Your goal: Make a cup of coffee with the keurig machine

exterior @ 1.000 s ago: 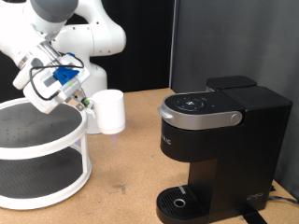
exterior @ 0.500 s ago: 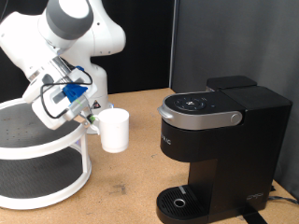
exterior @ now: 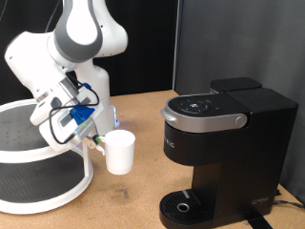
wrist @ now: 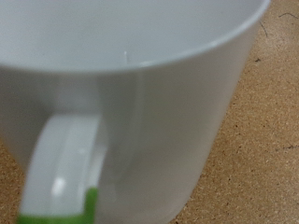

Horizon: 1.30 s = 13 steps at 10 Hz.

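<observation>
The cup (exterior: 120, 152) hangs off my gripper (exterior: 96, 141), which grasps it by the handle side; it looks lifted above the brown table (exterior: 133, 186), just beside the rim of the white two-tier rack (exterior: 43, 153). My jaws are clenched on that handle, where a greenish bit shows, and in the wrist view the cup's white wall and handle (wrist: 65, 168) fill nearly everything, with only a strip of table beside them. In the exterior view, taking the cup as the dial's centre, I sit at about ten o'clock from it, the rack runs off toward nine, and the coffee machine (exterior: 224, 153) stands well apart at about three. Its round drip tray (exterior: 183, 207) lies at roughly four o'clock, low at the base, under the rounded brew head (exterior: 202, 113) with its grey arched handle. I judge this to be the carrying stage. To do it well I should keep the cup level with its mouth up, hold my grip firm so it cannot swing on the handle, and keep it clear of the rack's edge.
</observation>
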Tool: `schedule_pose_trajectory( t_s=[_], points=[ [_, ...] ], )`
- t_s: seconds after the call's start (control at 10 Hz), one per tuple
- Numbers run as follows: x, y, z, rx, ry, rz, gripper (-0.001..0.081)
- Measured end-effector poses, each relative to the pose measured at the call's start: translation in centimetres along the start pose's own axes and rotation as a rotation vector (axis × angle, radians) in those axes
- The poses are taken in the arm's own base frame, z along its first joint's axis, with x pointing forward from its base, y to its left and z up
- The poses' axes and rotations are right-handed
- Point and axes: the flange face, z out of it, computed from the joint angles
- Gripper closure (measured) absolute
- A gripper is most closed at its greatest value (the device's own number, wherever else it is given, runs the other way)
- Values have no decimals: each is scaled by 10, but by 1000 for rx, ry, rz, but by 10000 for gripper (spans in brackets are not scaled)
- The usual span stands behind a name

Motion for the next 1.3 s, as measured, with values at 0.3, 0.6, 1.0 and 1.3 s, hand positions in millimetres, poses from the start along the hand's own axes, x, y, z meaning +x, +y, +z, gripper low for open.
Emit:
schedule_pose_trajectory(
  t_s=[0.3,0.6,1.0,1.3],
  points=[
    [4,5,15,-2,-14,16,740],
    [13,-1,29,7,-15,4,740],
    [23,-12,65,15,7,8,740],
    [35,-27,98,15,22,-8,740]
  ],
)
